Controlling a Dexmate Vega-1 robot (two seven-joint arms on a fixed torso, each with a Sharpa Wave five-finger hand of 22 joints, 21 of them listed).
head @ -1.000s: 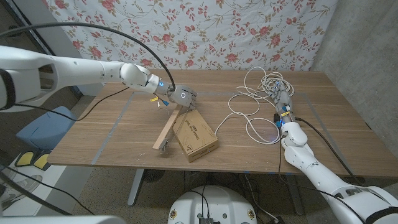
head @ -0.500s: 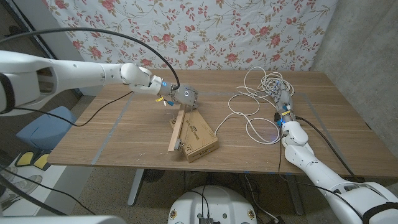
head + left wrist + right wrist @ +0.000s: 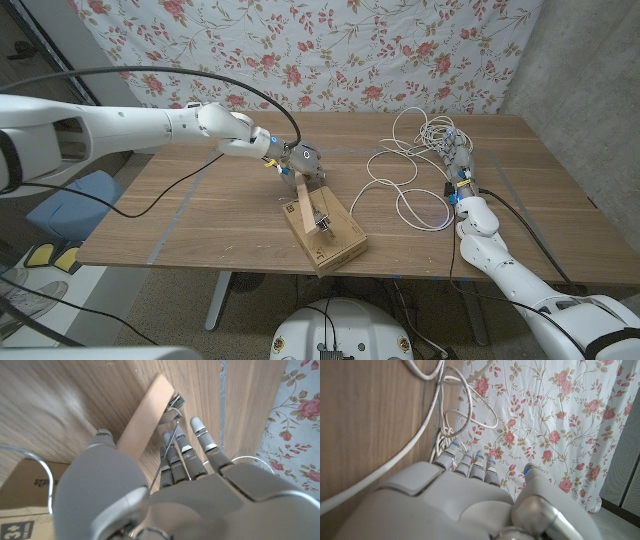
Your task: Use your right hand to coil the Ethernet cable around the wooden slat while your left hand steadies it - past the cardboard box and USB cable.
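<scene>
My left robot hand (image 3: 303,160) grasps the top end of the pale, smooth wooden slat (image 3: 299,205), which leans down across the brown cardboard box (image 3: 332,232) on the grained worktop (image 3: 190,215). No coiling is done: the white Ethernet cable (image 3: 412,170) lies in loose loops. My right robot hand (image 3: 458,162) reaches among them; it is open and holds nothing.

lab/test rig | floral sheet backdrop (image 3: 300,45) | concrete wall (image 3: 590,60)
</scene>
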